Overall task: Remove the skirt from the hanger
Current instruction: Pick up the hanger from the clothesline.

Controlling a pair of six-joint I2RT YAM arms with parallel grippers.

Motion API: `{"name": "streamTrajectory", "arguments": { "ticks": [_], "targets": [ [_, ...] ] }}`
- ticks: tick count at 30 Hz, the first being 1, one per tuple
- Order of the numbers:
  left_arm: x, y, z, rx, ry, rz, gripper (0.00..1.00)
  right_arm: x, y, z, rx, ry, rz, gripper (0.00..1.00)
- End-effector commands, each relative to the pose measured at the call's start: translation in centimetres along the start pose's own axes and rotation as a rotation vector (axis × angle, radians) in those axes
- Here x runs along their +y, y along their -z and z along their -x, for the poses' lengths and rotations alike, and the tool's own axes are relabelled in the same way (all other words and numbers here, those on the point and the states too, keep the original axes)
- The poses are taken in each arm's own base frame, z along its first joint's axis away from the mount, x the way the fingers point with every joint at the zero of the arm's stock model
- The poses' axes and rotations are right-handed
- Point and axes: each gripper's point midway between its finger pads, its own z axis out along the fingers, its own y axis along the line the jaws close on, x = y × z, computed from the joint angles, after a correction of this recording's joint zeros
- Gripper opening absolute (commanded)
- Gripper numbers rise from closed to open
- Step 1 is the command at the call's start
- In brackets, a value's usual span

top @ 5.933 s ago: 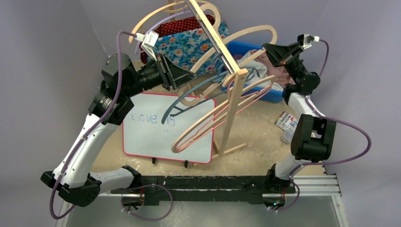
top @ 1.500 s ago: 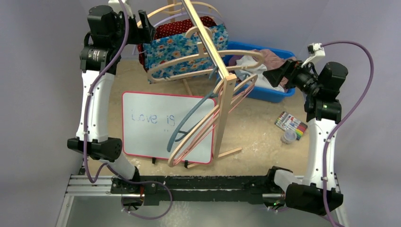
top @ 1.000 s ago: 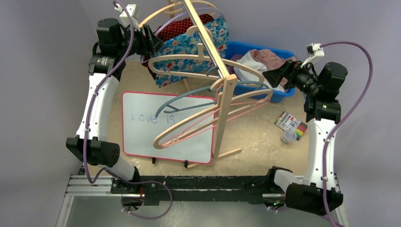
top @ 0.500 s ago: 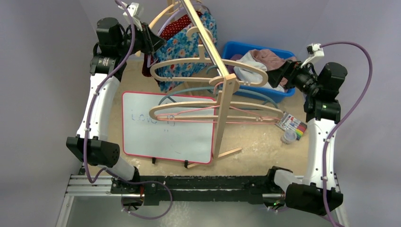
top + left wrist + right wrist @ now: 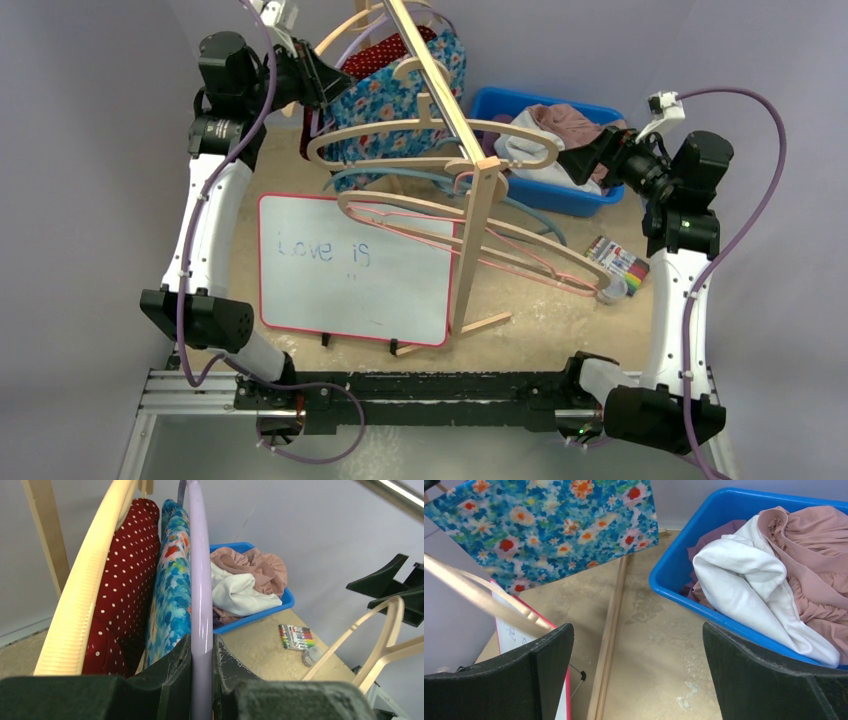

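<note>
The skirt (image 5: 400, 92) is blue with a flower print and hangs from the wooden rack at the back; it also shows in the left wrist view (image 5: 171, 590) and the right wrist view (image 5: 549, 525). A lilac hanger (image 5: 198, 570) runs along its top edge. My left gripper (image 5: 335, 82) (image 5: 201, 645) is shut on that hanger's bar, just left of the skirt. A red dotted garment (image 5: 125, 575) on a ribbed wooden hanger (image 5: 85, 595) hangs behind it. My right gripper (image 5: 575, 160) (image 5: 638, 630) stands wide open and holds nothing, over the near edge of the blue bin.
The wooden rack (image 5: 472, 240) carries several bare hangers (image 5: 430, 150) swinging below the rail. A whiteboard (image 5: 350, 285) stands in front. The blue bin (image 5: 570, 203) holds pink and white clothes. A marker pack (image 5: 618, 260) and a small jar (image 5: 608, 291) lie at right.
My left gripper has closed on the lilac hanger. The bare hangers on the rack have swung round toward the right. The right arm has moved lower and its gripper has opened.
</note>
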Motion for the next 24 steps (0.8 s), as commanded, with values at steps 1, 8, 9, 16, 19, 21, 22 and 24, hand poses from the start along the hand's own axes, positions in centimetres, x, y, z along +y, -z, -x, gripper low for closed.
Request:
{"name": "streamTrajectory", "arguments": {
  "ticks": [1, 8, 9, 16, 19, 21, 22, 24],
  "targets": [
    [-3.2, 1.0, 7.0, -0.196, -0.098, -0.068, 0.0, 0.4, 0.0, 1.3, -0.045, 0.035, 0.011, 0.99],
    [-3.8, 0.3, 8.4, -0.222, -0.045, -0.081, 0.0, 0.1, -0.1, 1.4, -0.051, 0.031, -0.002, 0.99],
    [-4.1, 0.1, 8.3, -0.218, -0.045, -0.093, 0.0, 0.1, -0.1, 1.4, -0.052, 0.032, -0.005, 0.99],
    [-4.8, -1.3, 7.8, -0.197, 0.027, -0.14, 0.0, -0.2, -0.3, 1.4, -0.053, 0.031, -0.012, 0.99],
    [-4.9, -1.8, 7.9, -0.202, 0.064, -0.143, 0.0, -0.2, -0.3, 1.3, -0.051, 0.03, -0.009, 0.99],
    [-4.8, -2.4, 7.7, -0.193, 0.092, -0.147, 0.0, -0.2, -0.4, 1.3, -0.053, 0.032, -0.009, 0.99],
    [-4.7, -2.7, 7.5, -0.186, 0.108, -0.147, 0.0, -0.3, -0.4, 1.4, -0.054, 0.032, -0.009, 0.99],
    [-4.1, -3.6, 6.8, -0.159, 0.133, -0.141, 0.0, -0.4, -0.5, 1.4, -0.053, 0.029, -0.01, 0.99]
  ]
}}
